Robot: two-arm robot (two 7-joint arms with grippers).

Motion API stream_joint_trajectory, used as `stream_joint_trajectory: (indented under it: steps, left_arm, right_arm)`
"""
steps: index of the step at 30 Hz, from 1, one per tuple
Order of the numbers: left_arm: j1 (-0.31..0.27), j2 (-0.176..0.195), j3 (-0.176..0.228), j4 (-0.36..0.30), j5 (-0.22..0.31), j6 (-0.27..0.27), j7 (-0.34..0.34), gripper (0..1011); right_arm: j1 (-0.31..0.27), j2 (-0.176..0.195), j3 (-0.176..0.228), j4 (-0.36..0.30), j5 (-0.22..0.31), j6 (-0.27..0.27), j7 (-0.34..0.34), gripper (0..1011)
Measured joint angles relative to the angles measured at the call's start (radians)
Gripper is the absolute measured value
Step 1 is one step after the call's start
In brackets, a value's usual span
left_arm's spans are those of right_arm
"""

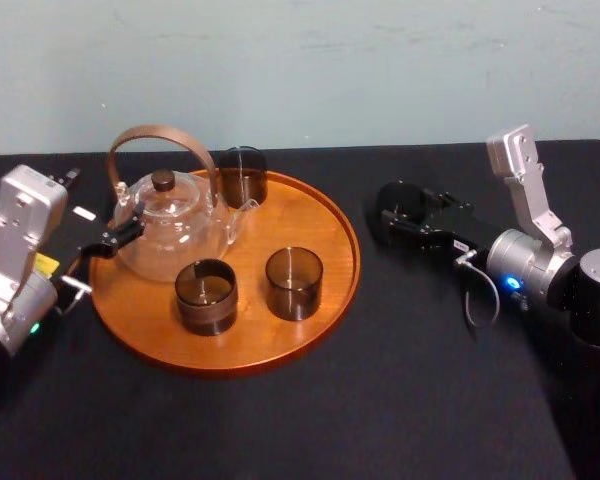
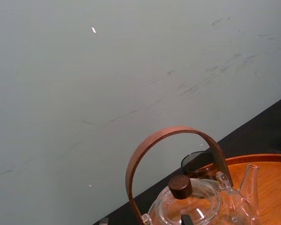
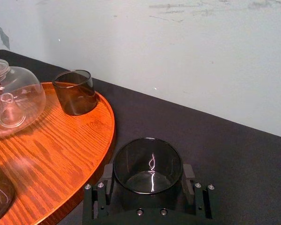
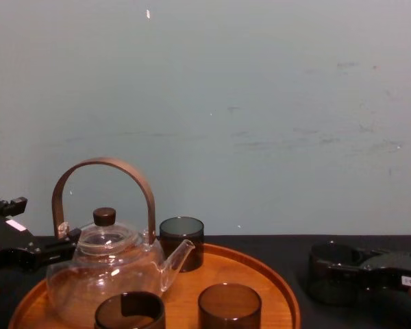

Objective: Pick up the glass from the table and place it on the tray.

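A: Which step?
B: Grasp. R gripper [image 1: 395, 215] jaws closed round glass [image 3: 147, 165], standing on table [image 1: 410, 400] just right of tray [image 1: 300, 215], toward back edge. L gripper [image 1: 115, 232] idle near left edge.
A: Next?
B: Prob lift over rim, shift left, set on free spot.

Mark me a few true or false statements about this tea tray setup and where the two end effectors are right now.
1. Three other glasses stand on the tray. True.
2. The glass between the right end effector fingers is on the tray. False: it sits on the table, just right of the tray.
3. The teapot has its lid off. False: the lid is in place.
4. The left end effector is beside the teapot at the tray's left edge. True.
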Motion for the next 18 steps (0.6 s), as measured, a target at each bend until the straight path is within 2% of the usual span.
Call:
stream_joint_trajectory:
  steps: [18]
  left_arm:
    - [0.000, 0.000, 0.000, 0.000, 0.000, 0.000, 0.000, 1001]
  right_arm:
    - [0.000, 0.000, 0.000, 0.000, 0.000, 0.000, 0.000, 889]
